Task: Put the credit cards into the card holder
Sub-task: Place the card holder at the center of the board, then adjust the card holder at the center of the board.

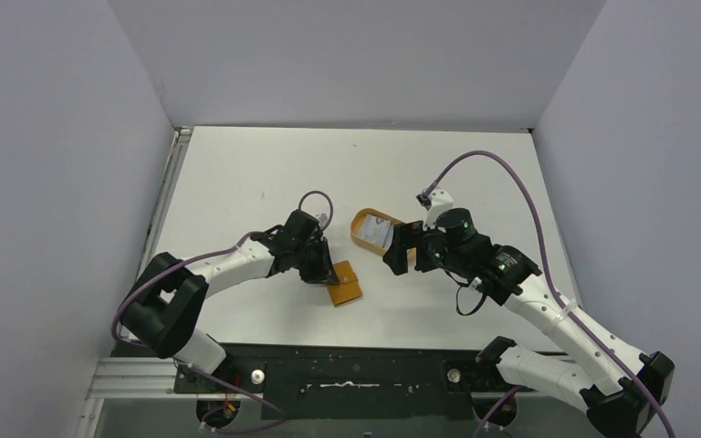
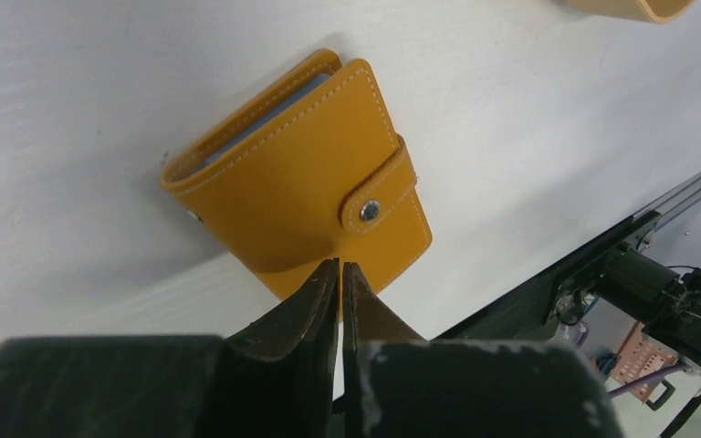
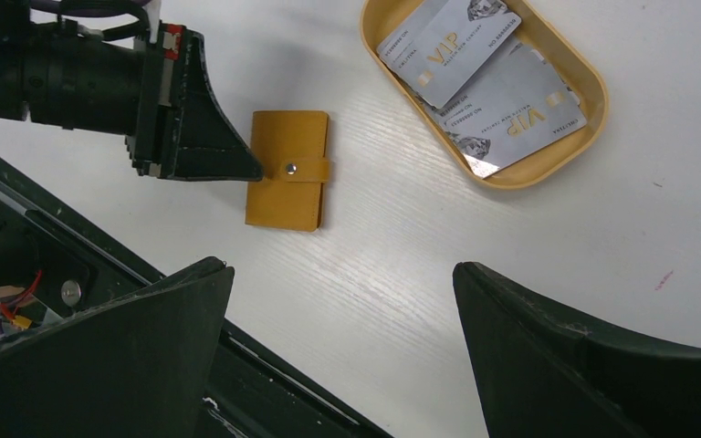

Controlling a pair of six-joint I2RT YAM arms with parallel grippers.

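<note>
Card holder: orange-brown and folded shut, lying flat on the white table at lower centre of the top view. In the left wrist view it fills the middle of the frame.
Snap tab: wrapped over the holder's edge, with its metal stud pressed onto the cover.
Holder's inside: only a pale sliver shows between the covers along the upper left edge.
Credit cards: pale grey with gold "VIP" lettering. They overlap one another inside the tray at upper right of the right wrist view. None is in the holder, and the exact count is unclear.
Tray: an oval, tan-rimmed, shallow dish. In the top view it sits right of and above the holder, apart from it.
Left gripper: low over the table, with its dark fingers drawn almost together and only a thin slit between them. The tips meet the holder's lower edge in its own view. The right wrist view shows the same tips against the holder's left edge. Whether they pinch the cover cannot be told.
Right gripper: held above the table with its jaws spread wide and nothing between them. In its own view the holder and tray lie in the upper part of the frame, above the two fingers. In the top view it sits at the tray's right end.
</note>
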